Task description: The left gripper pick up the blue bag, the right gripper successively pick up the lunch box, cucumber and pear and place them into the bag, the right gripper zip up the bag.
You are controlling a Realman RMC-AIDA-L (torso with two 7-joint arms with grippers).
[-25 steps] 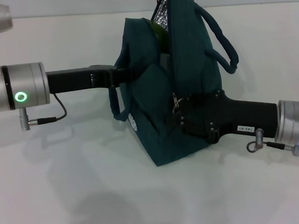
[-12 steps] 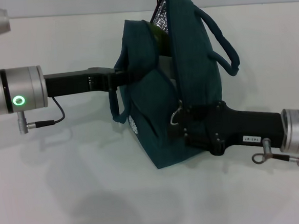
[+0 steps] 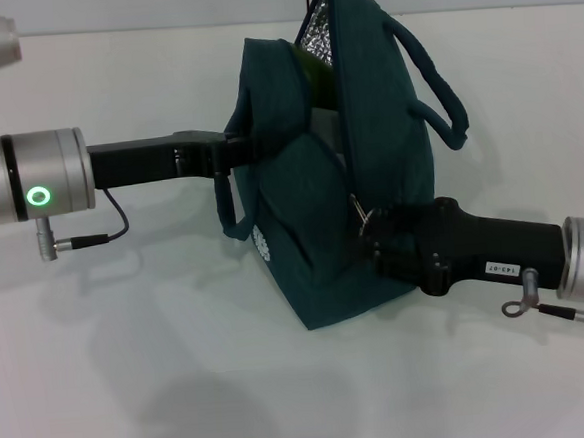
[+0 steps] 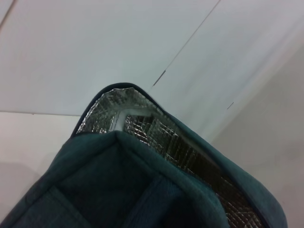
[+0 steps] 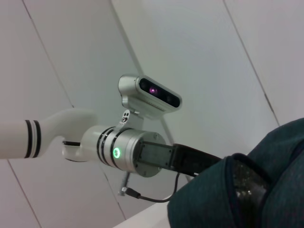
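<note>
The dark teal-blue soft fabric bag (image 3: 333, 166) stood on the white tabletop (image 3: 132, 370), its top open enough to show silver quilted lining and a sliver of dark green cucumber (image 3: 313, 65) inside; the lunch box and the pear could not be seen. The left gripper (image 3: 242, 147), black on a silver arm with a green ring light, reached in from the left at the same height as half a second before and pressed into the bag's upper left side; its fingers were buried in the fabric, so whether it gripped the cloth could not be told. The right gripper (image 3: 371, 223), black with a white label on its housing, had drawn back to the right and slightly down compared with the earlier frames, and the metal ring pull (image 3: 358, 210) had travelled with it down the bag's front seam. Its tips sat right at the pull, still partly open and closing. The bag's two loop handles (image 3: 433, 89) hung one on each side, unchanged.
</note>
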